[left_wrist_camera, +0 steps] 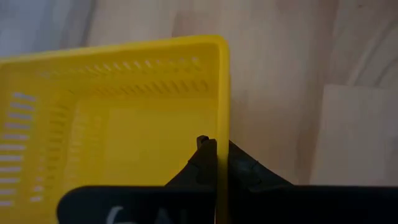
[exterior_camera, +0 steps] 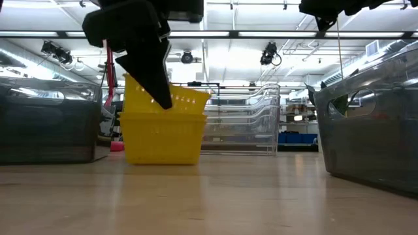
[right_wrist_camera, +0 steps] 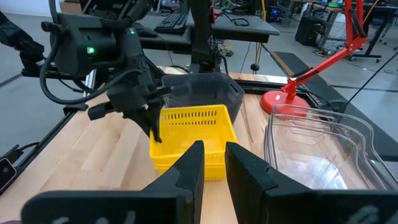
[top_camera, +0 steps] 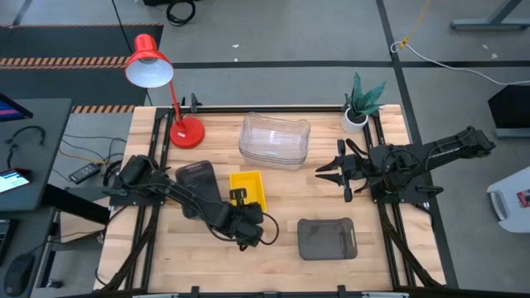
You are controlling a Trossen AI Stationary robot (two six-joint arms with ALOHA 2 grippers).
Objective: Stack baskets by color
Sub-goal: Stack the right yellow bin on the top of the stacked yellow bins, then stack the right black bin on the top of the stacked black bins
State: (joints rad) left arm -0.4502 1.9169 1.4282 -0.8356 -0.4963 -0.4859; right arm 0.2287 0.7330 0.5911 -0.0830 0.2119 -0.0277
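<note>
A yellow basket [left_wrist_camera: 124, 124] sits tilted on top of another yellow basket [exterior_camera: 163, 140] at the table's middle, and my left gripper [top_camera: 240, 199] is shut on it. One dark grey basket [top_camera: 197, 178] stands left of the yellow ones. A second dark grey basket [top_camera: 326, 238] stands near the front, right of centre. Clear baskets [top_camera: 275, 139] are nested at the back. My right gripper [right_wrist_camera: 214, 165] hangs open above the table's right side, with nothing between its fingers. My left gripper pinches the upper yellow basket's side wall at the rim [left_wrist_camera: 219, 134], one finger inside the basket and one outside. The fingers slant down from the table's near left and lie along the wall. The basket is tilted, its lower part resting in the yellow basket beneath.
A red desk lamp [top_camera: 166, 91] stands at the back left and a small potted plant [top_camera: 360, 106] at the back right. Bare wood lies between the yellow baskets and the front grey basket.
</note>
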